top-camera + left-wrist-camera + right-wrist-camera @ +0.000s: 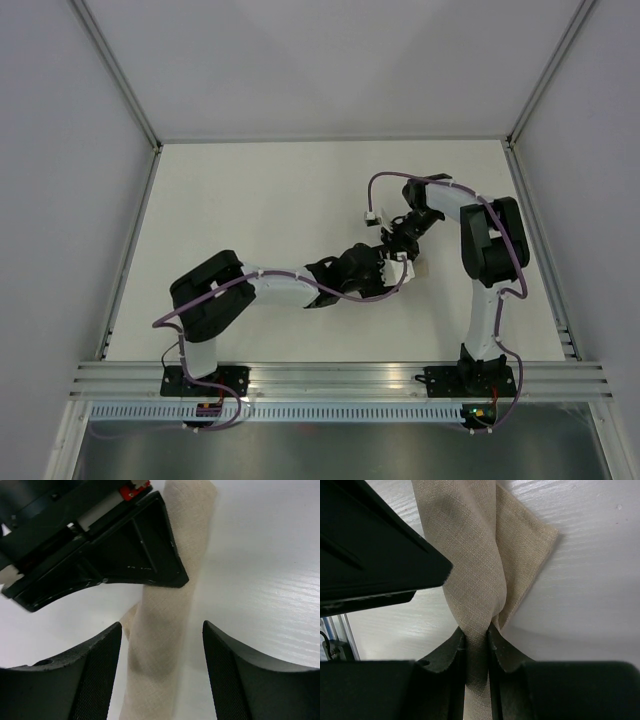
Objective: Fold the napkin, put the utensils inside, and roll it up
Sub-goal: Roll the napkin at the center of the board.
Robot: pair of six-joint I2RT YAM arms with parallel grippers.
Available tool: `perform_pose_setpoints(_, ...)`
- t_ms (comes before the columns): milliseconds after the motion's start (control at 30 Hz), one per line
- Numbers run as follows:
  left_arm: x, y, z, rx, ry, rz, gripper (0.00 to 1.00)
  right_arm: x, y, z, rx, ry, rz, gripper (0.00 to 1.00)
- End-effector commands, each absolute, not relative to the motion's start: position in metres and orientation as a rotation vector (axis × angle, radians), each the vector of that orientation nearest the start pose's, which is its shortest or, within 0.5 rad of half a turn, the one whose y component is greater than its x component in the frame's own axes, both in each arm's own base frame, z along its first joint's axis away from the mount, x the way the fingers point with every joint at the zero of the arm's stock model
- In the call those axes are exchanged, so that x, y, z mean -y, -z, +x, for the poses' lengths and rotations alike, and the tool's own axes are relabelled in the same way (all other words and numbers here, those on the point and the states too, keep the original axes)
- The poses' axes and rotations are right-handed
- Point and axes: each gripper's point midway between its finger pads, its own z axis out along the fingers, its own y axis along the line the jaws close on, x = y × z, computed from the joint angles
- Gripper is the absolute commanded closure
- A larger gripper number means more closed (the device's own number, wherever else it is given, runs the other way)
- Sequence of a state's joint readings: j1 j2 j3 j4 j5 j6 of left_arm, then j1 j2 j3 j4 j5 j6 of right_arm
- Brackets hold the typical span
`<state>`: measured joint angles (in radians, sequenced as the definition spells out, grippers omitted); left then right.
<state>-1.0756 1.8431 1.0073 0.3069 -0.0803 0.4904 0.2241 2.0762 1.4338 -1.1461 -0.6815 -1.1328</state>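
Your right gripper (pixel 477 647) has its jaws clamped on the napkin (pixel 470 555), pinching a narrow, bunched end of the tan cloth. From that pinch the cloth runs away from the camera as a loosely twisted roll. One flat corner fans out to the side and lies on the white table (pixel 590 580).

Your left gripper (pixel 161 627) has its jaws wide apart, one on each side of the roll and neither pressing it. There is bare table between the cloth and one jaw, and a small flap of cloth lies close to the other. In that wrist view the roll passes up between the jaws and goes under the black body of the right gripper.

From above, the two grippers meet just right of the table's middle, almost touching. The left arm reaches across from its base and the right arm bends back inward. Only a small pale bit of napkin (pixel 417 268) shows beside them there.
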Motion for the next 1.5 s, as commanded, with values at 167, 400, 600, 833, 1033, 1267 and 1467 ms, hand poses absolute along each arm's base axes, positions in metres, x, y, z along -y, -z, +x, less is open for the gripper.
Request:
perform_pose_setpoints(167,0.437,-0.054,0.272,-1.478,0.212,1.603,0.30,-0.143,-0.004,0.286,-2.316,-1.105,-1.724,0.79)
perform_pose_setpoints(400,0.434,-0.033,0.275,-1.534,0.182,1.647,0.34,-0.145,-0.006,0.289,-2.322,-1.175,-1.693,0.78)
perform_pose_setpoints(600,0.429,-0.016,0.270,-1.632,0.218,1.692,0.46,-0.152,-0.016,0.297,-2.327,-1.256,-1.600,0.58)
perform_pose_setpoints(833,0.420,-0.008,0.265,-1.795,0.323,1.643,0.55,-0.158,-0.051,0.342,-2.335,-1.207,-1.259,0.33)
perform_pose_setpoints(1033,0.417,-0.005,0.261,-1.903,0.417,1.561,0.57,-0.131,-0.089,0.406,-2.368,-0.943,-0.801,0.28)
perform_pose_setpoints(1267,0.424,0.000,0.262,-2.048,0.489,1.434,0.57,-0.085,-0.122,0.420,-2.394,-0.775,-0.511,0.29)
perform_pose_setpoints(1467,0.435,0.003,0.263,-2.184,0.556,1.271,0.54,-0.057,-0.115,0.372,-2.485,-0.643,-0.564,0.48)
